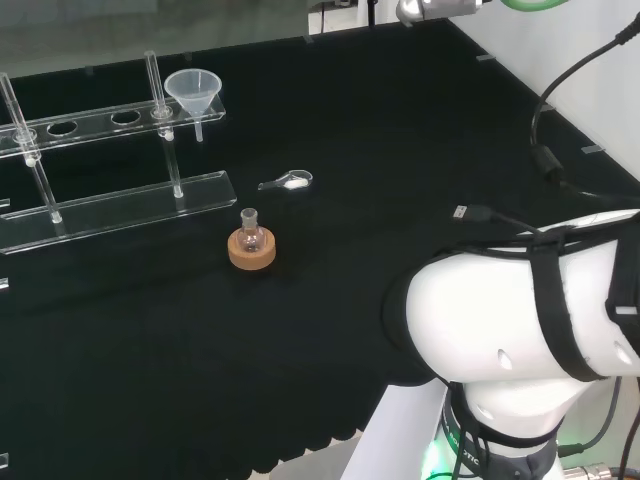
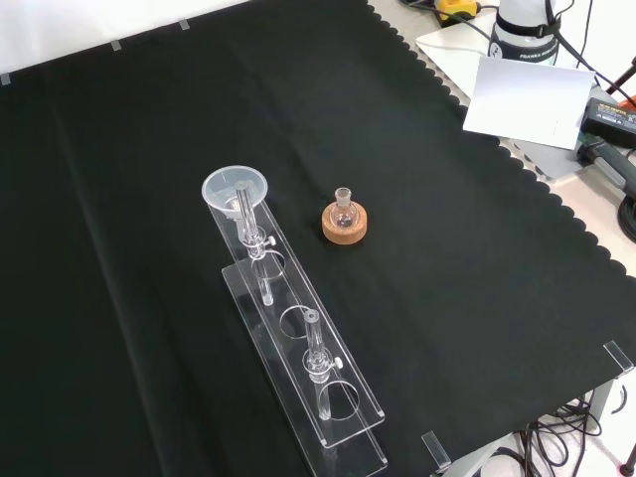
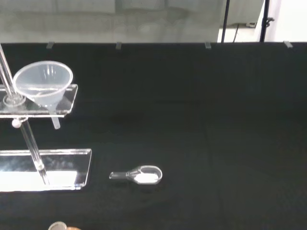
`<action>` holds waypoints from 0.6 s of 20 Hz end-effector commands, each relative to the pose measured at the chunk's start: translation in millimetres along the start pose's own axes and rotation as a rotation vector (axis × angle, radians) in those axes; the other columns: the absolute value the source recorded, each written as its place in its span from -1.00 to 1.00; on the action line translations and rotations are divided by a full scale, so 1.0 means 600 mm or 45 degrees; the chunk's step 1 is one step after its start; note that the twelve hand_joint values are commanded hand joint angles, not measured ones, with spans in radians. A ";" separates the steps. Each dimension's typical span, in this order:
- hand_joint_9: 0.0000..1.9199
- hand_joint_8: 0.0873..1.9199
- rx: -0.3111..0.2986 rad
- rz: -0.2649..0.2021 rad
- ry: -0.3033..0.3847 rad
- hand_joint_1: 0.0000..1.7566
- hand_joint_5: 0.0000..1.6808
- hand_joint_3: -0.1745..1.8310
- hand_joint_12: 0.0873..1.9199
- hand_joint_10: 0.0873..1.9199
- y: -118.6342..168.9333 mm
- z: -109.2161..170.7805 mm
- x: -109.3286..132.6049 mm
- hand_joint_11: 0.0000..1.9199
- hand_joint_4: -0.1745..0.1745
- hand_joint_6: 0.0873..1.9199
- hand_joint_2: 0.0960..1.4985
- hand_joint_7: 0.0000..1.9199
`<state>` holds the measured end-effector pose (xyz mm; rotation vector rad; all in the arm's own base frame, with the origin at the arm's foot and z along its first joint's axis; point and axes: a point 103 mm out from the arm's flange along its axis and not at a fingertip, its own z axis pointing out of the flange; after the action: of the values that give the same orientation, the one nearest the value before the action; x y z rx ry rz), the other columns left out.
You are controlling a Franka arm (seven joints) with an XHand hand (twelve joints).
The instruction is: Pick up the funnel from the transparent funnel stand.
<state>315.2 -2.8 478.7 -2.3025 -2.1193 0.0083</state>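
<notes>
A clear plastic funnel (image 1: 193, 92) sits in the end hole of the transparent funnel stand (image 1: 110, 125), its spout hanging below the upper shelf. In the front view the funnel (image 2: 235, 192) is at the stand's far end, and the stand (image 2: 298, 348) runs toward the near edge. The wrist view has the funnel (image 3: 44, 83) resting in the stand's top plate (image 3: 67, 103), well away from the camera.
A small round flask (image 1: 250, 233) stands on a cork ring (image 1: 252, 250) in front of the stand, also seen in the front view as the flask on the ring (image 2: 344, 221). A clear flask lies on its side on the cloth. The arm's white link (image 1: 530, 320) bulks at the right.
</notes>
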 end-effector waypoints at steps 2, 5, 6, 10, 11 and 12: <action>-0.99 -1.00 0.015 0.039 -0.012 -1.00 -0.86 -0.46 0.38 -0.41 0.037 0.012 -0.006 -0.93 0.23 -1.00 0.51 -1.00; -0.99 -1.00 0.029 0.046 -0.019 -1.00 -0.86 -0.46 0.38 -0.41 0.062 0.026 0.005 -0.93 0.23 -1.00 0.51 -1.00; -0.99 -1.00 0.036 0.046 -0.021 -1.00 -0.86 -0.46 0.38 -0.41 0.072 0.031 0.009 -0.93 0.23 -1.00 0.51 -1.00; -0.99 -1.00 0.064 0.033 -0.032 -1.00 -0.86 -0.46 0.38 -0.41 0.113 0.053 0.029 -0.93 0.22 -1.00 0.51 -1.00; -0.99 -1.00 0.072 0.027 -0.048 -1.00 -0.86 -0.46 0.38 -0.41 0.124 0.059 0.036 -0.93 0.22 -1.00 0.50 -1.00; -0.99 -1.00 0.081 0.017 -0.052 -1.00 -0.86 -0.46 0.38 -0.41 0.138 0.065 0.043 -0.93 0.22 -1.00 0.50 -1.00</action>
<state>352.0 -0.8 460.1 -2.3129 -2.0806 0.0651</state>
